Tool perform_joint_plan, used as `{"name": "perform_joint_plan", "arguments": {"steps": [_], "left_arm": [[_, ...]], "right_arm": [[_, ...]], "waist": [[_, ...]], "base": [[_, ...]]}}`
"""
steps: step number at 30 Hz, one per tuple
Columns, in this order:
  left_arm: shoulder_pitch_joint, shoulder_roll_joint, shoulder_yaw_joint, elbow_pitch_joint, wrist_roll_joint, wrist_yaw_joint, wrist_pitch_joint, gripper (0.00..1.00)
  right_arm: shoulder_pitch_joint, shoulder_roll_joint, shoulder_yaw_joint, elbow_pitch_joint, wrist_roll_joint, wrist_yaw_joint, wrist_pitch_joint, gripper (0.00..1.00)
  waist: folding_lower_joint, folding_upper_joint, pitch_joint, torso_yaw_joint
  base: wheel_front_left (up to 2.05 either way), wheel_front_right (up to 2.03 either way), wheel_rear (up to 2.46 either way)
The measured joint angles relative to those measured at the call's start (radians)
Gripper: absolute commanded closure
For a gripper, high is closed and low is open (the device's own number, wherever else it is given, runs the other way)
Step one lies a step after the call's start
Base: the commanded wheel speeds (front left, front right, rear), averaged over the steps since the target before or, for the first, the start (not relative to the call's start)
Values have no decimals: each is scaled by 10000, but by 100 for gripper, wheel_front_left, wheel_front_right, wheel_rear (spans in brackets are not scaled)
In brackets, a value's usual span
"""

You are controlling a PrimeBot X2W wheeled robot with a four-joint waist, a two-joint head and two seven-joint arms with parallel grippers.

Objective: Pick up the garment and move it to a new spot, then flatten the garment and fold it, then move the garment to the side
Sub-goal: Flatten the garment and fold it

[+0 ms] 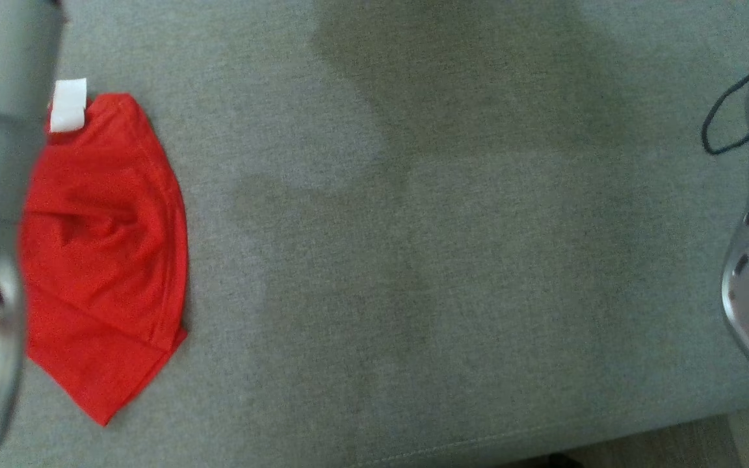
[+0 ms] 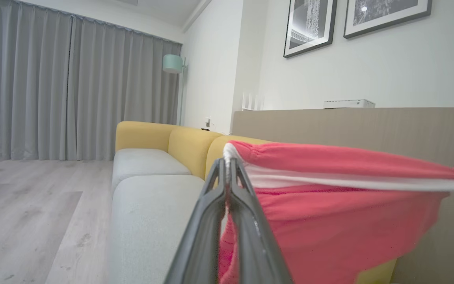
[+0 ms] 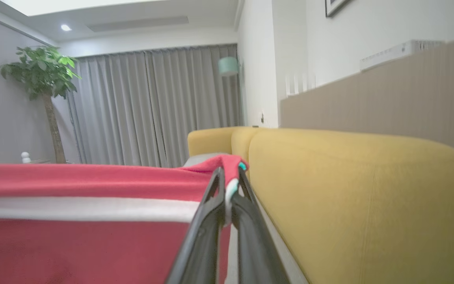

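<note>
While left gripper (image 2: 227, 162) is pinched tight on one end of red garment (image 2: 329, 228), right gripper (image 3: 229, 175) is pinched on other end. White band (image 2: 349, 182) is pulled straight from hand to hand, cloth hung below, over grey sofa seat (image 2: 152, 201). Red folded piece (image 1: 108, 260) is seen flat on seat, maybe second garment.

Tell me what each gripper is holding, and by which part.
Both are shut on the red garment, stretched between them. The left gripper pinches one end of its white-banded edge; the right gripper pinches the other end.
</note>
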Motion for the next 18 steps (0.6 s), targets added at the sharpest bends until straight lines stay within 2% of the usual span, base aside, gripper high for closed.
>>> {"name": "perform_joint_plan", "arguments": {"steps": [4,7,12,18], "left_arm": [[247,-481,-182,848,-36,-351,-564,100],[1166,-757,-410,1254,-157,-512,-798,100],[3468,-1285,-1375,1404,-228,-696,-936,100],[5255,-1306,-2159,924,-245,-700,-1028,100]], "right_arm": [[362,-2,-90,1452,-414,0,-453,100],[1056,-42,-176,2410,-510,0,-589,100],[2342,-815,15,3701,-596,0,-316,100],[3073,-1344,694,4418,-123,2,291,100]], "waist": [[-8,1,-107,95],[-5,0,-304,132],[-5,0,-635,261],[-7,1,-1239,347]], "base": [[0,0,0],[0,0,0],[0,0,0],[0,0,0]]}}
